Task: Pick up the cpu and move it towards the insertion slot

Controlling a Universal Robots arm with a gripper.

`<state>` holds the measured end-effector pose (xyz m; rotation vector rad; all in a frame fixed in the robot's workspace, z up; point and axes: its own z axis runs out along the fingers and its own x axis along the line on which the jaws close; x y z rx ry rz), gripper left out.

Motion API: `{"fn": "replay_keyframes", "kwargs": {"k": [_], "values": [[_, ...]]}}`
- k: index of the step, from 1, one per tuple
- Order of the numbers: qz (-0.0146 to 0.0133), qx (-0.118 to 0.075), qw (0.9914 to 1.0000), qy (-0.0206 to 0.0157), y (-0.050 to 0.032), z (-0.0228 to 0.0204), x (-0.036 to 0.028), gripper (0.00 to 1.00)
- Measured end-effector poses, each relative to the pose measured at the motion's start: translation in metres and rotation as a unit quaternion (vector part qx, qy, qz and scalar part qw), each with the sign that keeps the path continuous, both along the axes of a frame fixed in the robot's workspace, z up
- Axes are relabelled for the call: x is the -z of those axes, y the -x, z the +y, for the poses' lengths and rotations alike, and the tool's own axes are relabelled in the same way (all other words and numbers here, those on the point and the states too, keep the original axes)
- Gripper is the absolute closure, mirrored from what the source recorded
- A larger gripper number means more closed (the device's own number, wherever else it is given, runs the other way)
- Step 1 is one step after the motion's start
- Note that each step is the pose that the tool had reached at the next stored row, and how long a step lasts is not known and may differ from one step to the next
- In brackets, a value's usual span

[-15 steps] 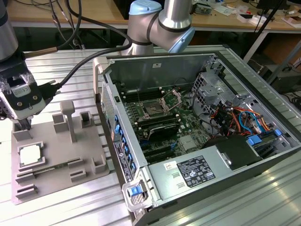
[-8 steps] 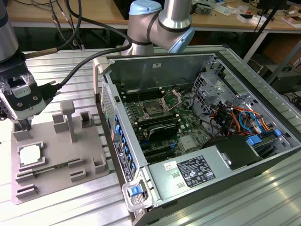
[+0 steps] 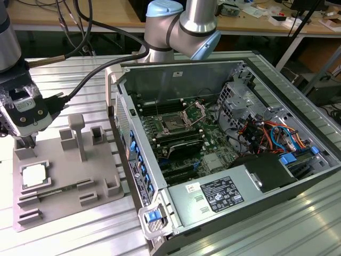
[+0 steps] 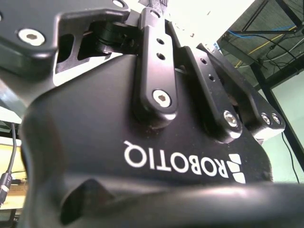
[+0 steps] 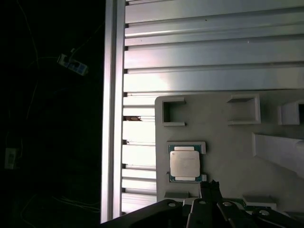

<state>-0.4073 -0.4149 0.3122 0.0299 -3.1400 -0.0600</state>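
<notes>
On the grey plastic tray (image 3: 69, 184) with raised blocks, at the exterior view's left, lies the small flat square cpu (image 3: 33, 176) with its pale silver top. In the first wrist view the cpu (image 5: 185, 163) sits flat between low corner frames. The black gripper (image 3: 25, 143) hangs just above the tray, near the cpu but apart from it. It is closed, with nothing in it.

The square insertion slot (image 3: 172, 126) with dark centre is well apart, inside the open metal computer case (image 3: 256, 74). White lettering (image 4: 185, 164) marks the gripper's body in the second wrist view. A white printed label (image 3: 221, 193) is stuck inside the case.
</notes>
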Motion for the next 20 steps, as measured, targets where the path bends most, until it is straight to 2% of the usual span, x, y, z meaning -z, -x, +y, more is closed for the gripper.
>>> {"fn": "replay_keyframes", "kwargs": {"k": [20], "values": [[0.0000,0.000,1.00000,0.0000,0.0000,-0.0006,0.0046,0.89]]}}
